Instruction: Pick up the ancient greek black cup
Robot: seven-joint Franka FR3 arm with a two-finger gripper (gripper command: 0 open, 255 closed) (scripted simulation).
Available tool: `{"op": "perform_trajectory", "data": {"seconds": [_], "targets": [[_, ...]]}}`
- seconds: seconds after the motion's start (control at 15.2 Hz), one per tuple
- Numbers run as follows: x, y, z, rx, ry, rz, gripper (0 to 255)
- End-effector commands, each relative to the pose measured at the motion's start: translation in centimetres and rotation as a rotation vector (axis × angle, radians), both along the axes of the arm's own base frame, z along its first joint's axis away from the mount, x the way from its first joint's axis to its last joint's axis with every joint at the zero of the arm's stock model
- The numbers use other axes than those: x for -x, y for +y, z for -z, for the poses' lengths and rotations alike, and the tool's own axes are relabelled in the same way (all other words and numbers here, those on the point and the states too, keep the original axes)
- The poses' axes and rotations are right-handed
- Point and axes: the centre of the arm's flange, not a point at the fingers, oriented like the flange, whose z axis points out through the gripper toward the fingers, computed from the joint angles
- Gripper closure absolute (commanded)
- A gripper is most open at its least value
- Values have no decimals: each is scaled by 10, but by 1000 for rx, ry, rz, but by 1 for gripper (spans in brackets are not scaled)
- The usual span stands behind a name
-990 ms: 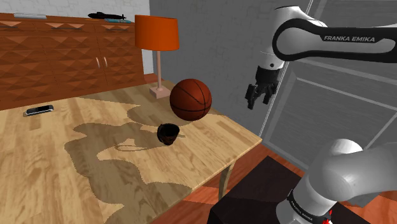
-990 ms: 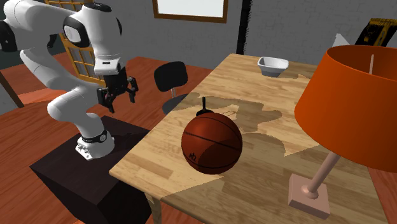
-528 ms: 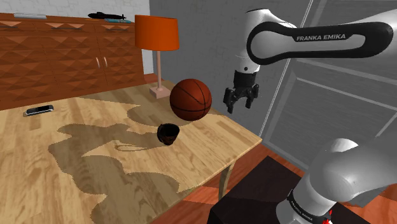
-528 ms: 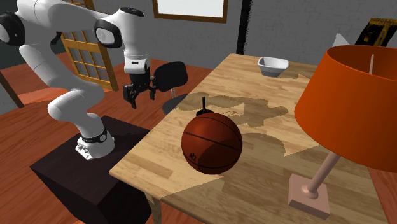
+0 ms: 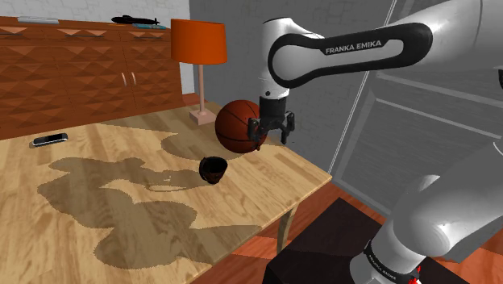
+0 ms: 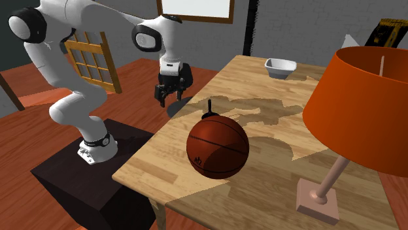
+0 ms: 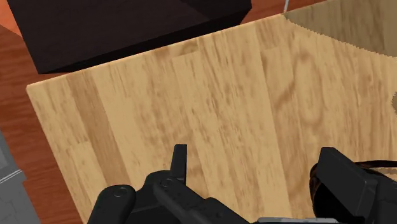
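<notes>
Wooden table (image 5: 48, 210) lies under the gripper (image 5: 270, 141), which hangs above the table edge nearest the dark stand (image 5: 322, 250). White arm (image 5: 347, 52) reaches over from the stand. Orange lamp (image 5: 197, 40) stands on the table beyond the gripper, well apart. Basketball (image 5: 234, 125) is just beside the gripper, on the shoulder view's left. Black cup (image 5: 214, 169) sits on the table, lower than the gripper and to the shoulder view's left, not touched. Fingers (image 7: 180, 159) are spread, released, only bare wood between them.
</notes>
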Motion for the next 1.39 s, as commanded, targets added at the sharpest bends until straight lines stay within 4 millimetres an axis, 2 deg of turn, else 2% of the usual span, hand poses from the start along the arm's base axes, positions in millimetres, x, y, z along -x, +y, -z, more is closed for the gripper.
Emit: {"op": "perform_trajectory", "data": {"seconds": [0.0,0.92,1.32], "targets": [[-15,21,7,2,10,21,0],[-134,161,57,20,79,152,0],[-134,161,89,20,79,152,0]]}}
